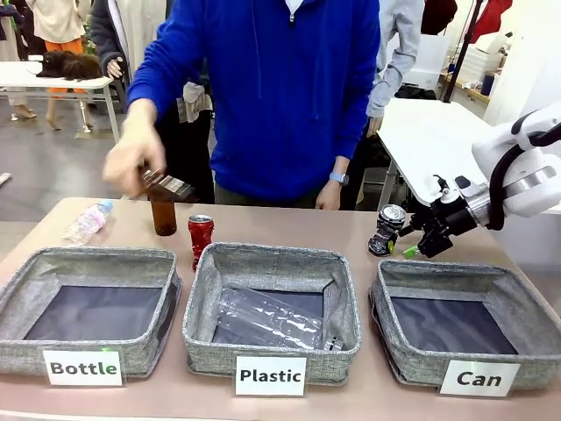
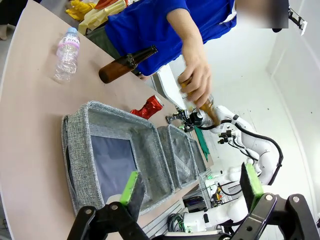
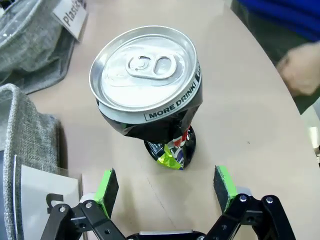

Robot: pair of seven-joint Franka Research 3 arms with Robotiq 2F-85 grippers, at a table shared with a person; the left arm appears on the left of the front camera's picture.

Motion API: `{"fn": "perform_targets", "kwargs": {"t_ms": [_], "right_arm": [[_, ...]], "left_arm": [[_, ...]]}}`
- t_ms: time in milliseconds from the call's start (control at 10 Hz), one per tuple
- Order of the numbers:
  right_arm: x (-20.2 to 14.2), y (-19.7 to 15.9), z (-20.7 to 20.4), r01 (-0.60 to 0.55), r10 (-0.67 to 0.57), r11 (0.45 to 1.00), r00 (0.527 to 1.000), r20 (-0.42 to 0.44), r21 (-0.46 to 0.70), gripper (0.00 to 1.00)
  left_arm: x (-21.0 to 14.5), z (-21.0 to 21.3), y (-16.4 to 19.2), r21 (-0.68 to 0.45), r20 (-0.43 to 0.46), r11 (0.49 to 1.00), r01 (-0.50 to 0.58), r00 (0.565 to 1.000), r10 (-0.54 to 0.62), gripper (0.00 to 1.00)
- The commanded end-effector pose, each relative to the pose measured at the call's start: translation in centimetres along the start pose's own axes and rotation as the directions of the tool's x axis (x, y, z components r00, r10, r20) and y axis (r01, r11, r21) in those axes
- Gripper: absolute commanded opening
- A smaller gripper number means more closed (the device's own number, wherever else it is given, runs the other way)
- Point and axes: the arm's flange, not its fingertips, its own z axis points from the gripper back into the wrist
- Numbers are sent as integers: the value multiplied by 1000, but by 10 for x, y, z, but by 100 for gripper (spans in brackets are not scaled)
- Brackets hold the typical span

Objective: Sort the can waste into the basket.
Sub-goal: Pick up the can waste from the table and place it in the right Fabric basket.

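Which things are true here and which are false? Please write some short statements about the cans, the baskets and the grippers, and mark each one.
1. The right gripper is shut on the black-and-silver can. False: its jaws are open, and the can stands on the table just ahead of them.
2. The red can stands upright on the table. True.
3. A clear plastic bottle lies in the Plastic basket. True.
4. The Can basket holds a can. False: both cans are on the table.
5. The left gripper is open. True.
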Motion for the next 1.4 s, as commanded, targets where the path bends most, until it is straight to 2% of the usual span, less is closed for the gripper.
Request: {"fn": "perform_targets", "kwargs": {"t_ms": [0, 100, 200, 300, 400, 600, 800, 1000, 1300], "right_arm": [[8, 0, -2, 8, -8, 1000, 1000, -10, -13, 100], [11, -1, -5, 5, -5, 1000, 1000, -2, -8, 100], [13, -3, -9, 1, -1, 1000, 1000, 4, -6, 100], [14, -3, -12, -2, 2, 1000, 1000, 14, 1, 100], [16, -4, -14, -3, 3, 1000, 1000, 18, 4, 100], [19, -5, -17, 1, -1, 1000, 999, 36, 2, 100], [20, -6, -22, 22, -25, 999, 995, 99, 29, 100], [17, -8, -28, 53, -63, 997, 980, 187, 59, 100], [15, -5, -24, 53, -72, 995, 967, 244, 82, 100]], "left_arm": [[-2, -2, -2, -19, 11, 999, 25, 1000, -25, 100], [0, 0, 0, 0, 0, 1000, 0, 1000, 0, 100], [9, 34, -27, -67, -17, 996, -55, 998, 54, 100], [15, 69, -47, -79, 4, 996, -44, 999, 45, 100], [18, 101, -60, -111, 10, 991, -79, 997, 81, 100], [11, 131, -76, -227, -13, 966, -128, 992, 128, 100], [2, 140, -83, -332, -44, 932, -145, 989, 138, 100], [0, 136, -78, -326, -56, 933, -156, 988, 145, 100], [-6, 126, -75, -309, -87, 937, -161, 986, 140, 100]]}}
